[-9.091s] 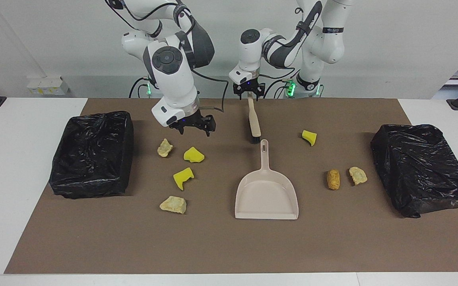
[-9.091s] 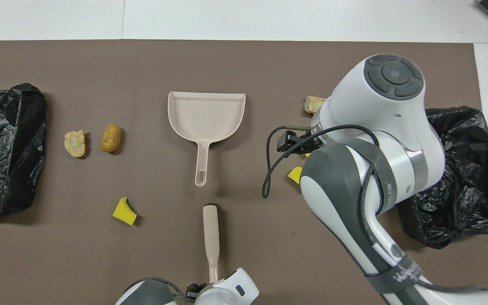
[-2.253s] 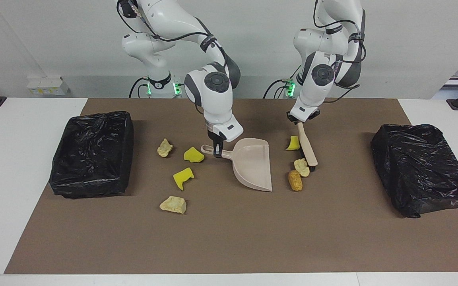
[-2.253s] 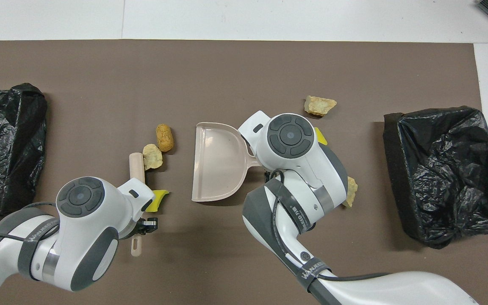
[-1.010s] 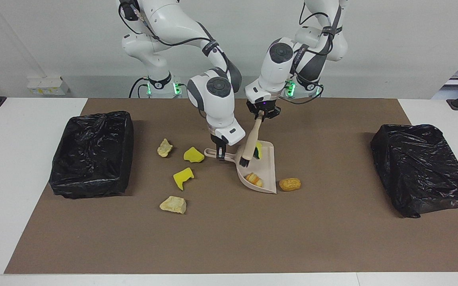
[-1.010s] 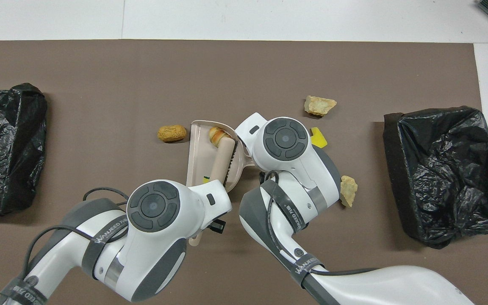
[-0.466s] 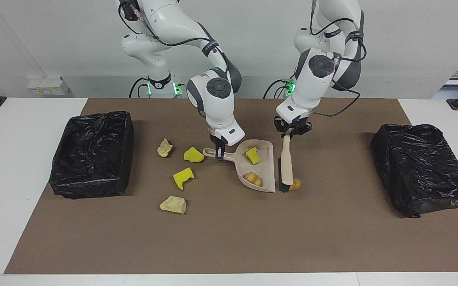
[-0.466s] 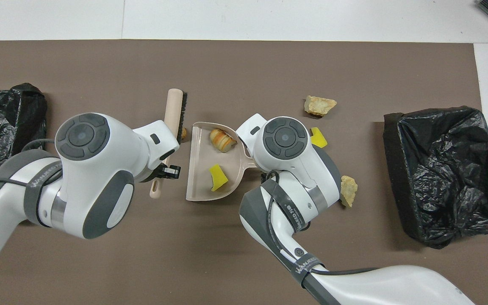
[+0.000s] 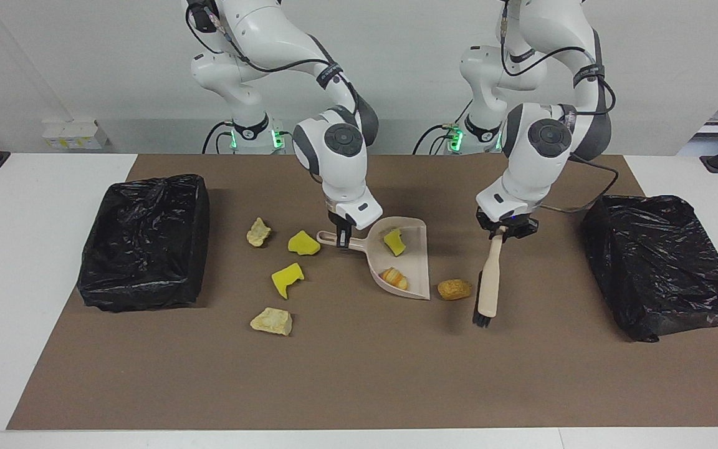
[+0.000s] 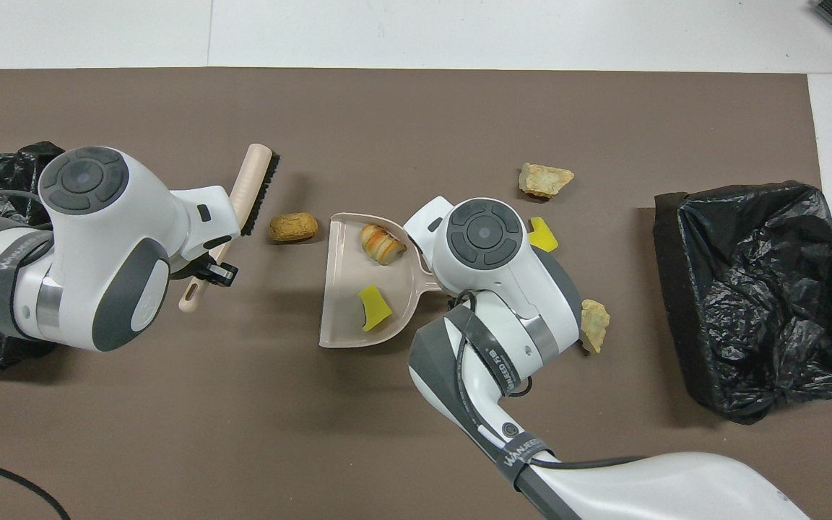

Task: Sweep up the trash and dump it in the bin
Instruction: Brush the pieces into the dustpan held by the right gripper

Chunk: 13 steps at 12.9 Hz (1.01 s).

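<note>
High facing camera across the table (image 9: pixel 53 399), steep overhead camera above the robots, both sharing the brown mat (image 10: pixel 416 108)

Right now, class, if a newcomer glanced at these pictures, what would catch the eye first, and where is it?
Probably the beige dustpan mid-table, gripped at its handle by the right claw, with a yellow wedge and a striped bread chunk inside. Just off its open edge lies a golden-brown lump, with the left claw holding the brush beside it. Black-lined bins stand at both ends.
</note>
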Motion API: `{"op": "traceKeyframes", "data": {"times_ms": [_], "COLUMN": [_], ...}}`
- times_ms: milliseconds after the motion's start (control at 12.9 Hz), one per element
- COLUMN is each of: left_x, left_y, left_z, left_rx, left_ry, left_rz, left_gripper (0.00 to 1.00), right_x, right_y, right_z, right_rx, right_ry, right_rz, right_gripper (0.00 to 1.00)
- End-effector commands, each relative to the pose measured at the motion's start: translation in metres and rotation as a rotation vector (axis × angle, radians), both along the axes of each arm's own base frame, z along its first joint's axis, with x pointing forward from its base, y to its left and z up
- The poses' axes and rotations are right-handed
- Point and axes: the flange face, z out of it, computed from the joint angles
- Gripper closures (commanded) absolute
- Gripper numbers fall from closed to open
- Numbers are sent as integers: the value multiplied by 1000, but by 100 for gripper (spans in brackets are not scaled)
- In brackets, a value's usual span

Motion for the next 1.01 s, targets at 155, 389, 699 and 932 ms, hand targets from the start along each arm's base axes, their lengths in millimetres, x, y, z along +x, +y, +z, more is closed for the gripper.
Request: {"op": "traceKeyframes", "data": {"times_ms": [155, 389, 699, 932], "left_x": [-29, -64, -105, -125], "left_y": [-1, -38, -106, -127], "left_z": [-24, -18, -9, 3], "left_rx": [92, 130, 121, 129], "left_ry": [137, 231, 256, 255], "left_rz": [-111, -185, -193, -146], "left_gripper": [100, 100, 100, 100], "right_x": [-4, -6, -12, -11], "right_y": [-2, -1, -4, -10], "right_z": [2, 3, 3, 7], "right_rx": [-15, -20, -46, -50], "right_ry": [25, 31, 66, 73], "right_rz": [10, 3, -29, -26], "right_gripper": [100, 100, 100, 100]}}
